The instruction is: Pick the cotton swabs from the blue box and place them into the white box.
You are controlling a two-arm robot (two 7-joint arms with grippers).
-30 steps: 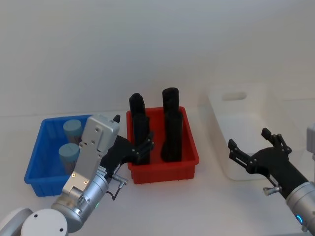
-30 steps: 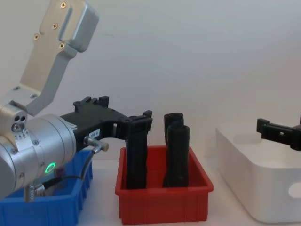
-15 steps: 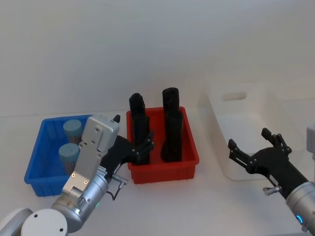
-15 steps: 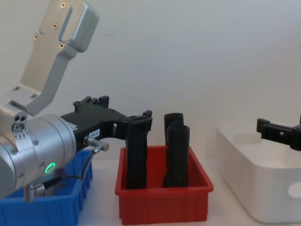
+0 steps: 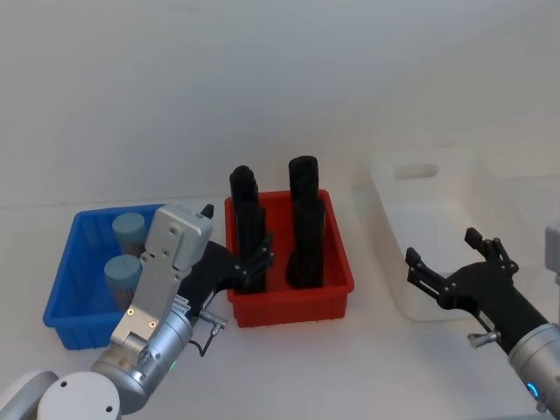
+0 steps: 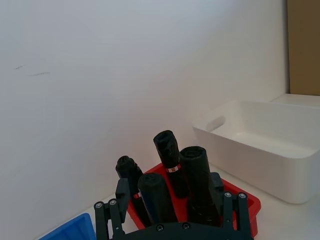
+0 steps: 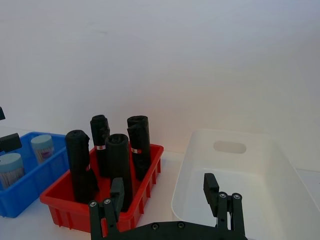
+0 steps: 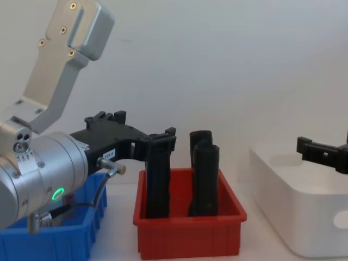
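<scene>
Judged cotton swabs (image 5: 122, 273) light, rigid, slick; grip across tub sides. Found left end effector (image 6: 170, 207), right end effector (image 5: 442, 248) wide, empty.

You have no change to log over this last second. Your left gripper (image 5: 259, 260) sits at the same spot against the near left side of the red bin (image 5: 289, 307), its fingers spread as wide as before. Your right gripper (image 5: 442, 261) hangs at the same place by the near end of the white box (image 5: 395, 213), equally spread. The cotton swabs (image 5: 122, 273) lie in the blue box (image 5: 61, 290) exactly where they were, and neither box has shifted on the table.
</scene>
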